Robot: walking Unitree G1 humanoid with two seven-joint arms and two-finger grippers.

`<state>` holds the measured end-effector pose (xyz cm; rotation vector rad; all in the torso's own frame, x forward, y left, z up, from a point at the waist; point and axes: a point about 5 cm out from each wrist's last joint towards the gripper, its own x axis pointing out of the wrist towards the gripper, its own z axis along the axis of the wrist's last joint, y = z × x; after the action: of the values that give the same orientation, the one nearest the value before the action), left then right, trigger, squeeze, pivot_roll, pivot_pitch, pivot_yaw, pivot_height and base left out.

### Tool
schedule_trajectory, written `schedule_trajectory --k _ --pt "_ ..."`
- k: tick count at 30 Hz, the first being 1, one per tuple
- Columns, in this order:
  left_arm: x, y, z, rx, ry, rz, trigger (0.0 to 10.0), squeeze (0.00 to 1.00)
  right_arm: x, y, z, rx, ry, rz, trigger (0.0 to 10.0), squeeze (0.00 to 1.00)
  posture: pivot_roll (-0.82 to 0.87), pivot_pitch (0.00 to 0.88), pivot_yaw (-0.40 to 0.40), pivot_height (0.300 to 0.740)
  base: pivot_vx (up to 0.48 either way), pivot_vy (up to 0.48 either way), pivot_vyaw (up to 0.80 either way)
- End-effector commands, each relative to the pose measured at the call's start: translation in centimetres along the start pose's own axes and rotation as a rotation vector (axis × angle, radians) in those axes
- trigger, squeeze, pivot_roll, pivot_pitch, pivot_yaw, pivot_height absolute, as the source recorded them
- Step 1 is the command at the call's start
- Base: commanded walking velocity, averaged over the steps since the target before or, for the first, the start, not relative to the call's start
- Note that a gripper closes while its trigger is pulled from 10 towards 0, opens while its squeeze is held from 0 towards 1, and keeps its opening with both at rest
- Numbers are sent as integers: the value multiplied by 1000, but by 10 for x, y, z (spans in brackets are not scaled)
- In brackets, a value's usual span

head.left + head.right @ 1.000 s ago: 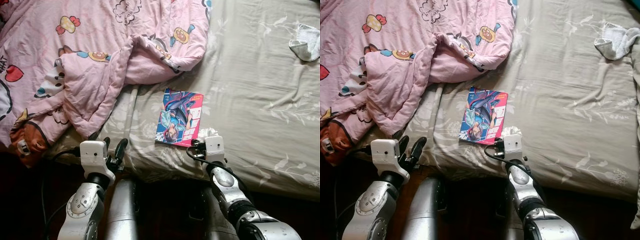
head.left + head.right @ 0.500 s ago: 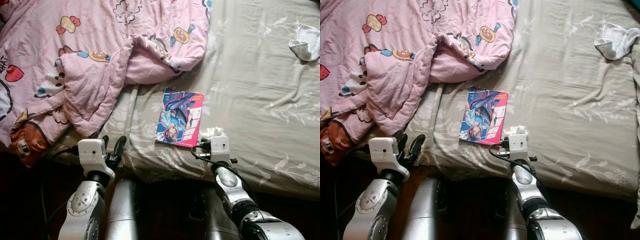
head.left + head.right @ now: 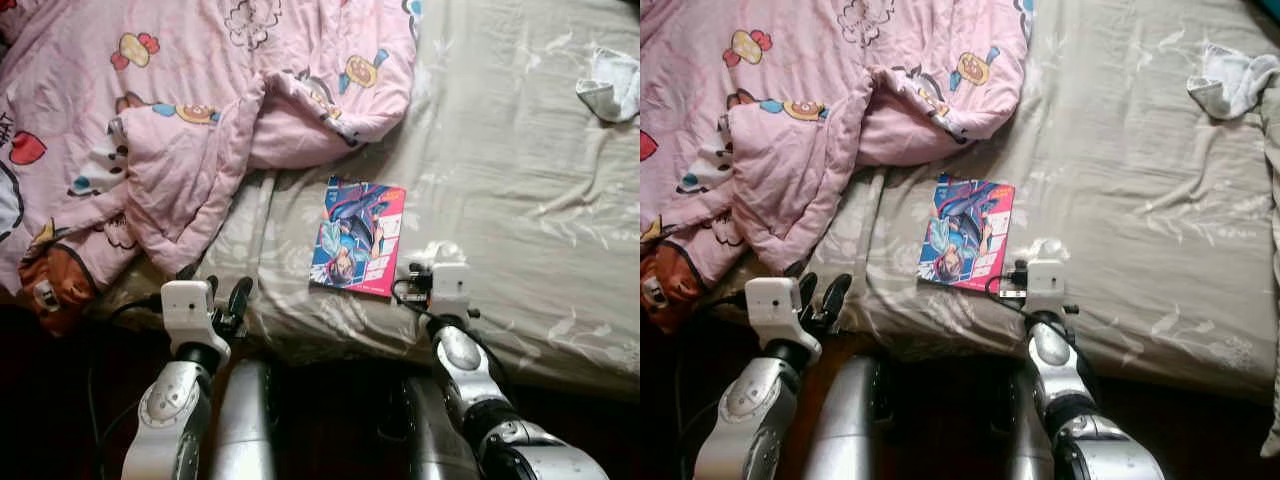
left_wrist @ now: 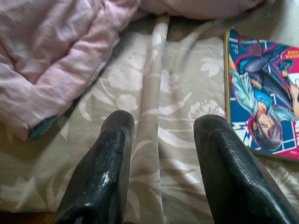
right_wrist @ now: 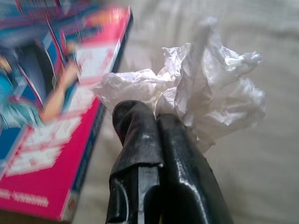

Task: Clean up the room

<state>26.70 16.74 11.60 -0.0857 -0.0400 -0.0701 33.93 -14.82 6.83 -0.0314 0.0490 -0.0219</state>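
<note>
Just beside the comic, the right gripper pinches a crumpled tissue; the left gripper gapes empty, so comic, quilt and cloth remain untidied.

The left gripper hangs with its two black fingers spread apart over the floral grey bedsheet. Beyond one finger lies the crumpled pink quilt. Beyond the other lies a comic book, flat on the bedsheet.
</note>
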Motion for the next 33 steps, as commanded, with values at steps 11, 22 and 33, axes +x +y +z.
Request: schedule_trajectory --k 11,22,33 --pt "10 20 -44 26 110 54 10000 0 -43 -15 -32 54 -32 -33 0 0 50 331 -30 645 0 0 0" --pt "8 39 -67 42 152 115 10000 0 -45 -19 -34 56 -4 -21 10000 0 13 260 -41 645 0 0 0" --pt "4 57 -44 80 15 182 10000 0 -39 -27 -26 58 -20 -22 10000 0 18 247 -55 645 0 0 0"
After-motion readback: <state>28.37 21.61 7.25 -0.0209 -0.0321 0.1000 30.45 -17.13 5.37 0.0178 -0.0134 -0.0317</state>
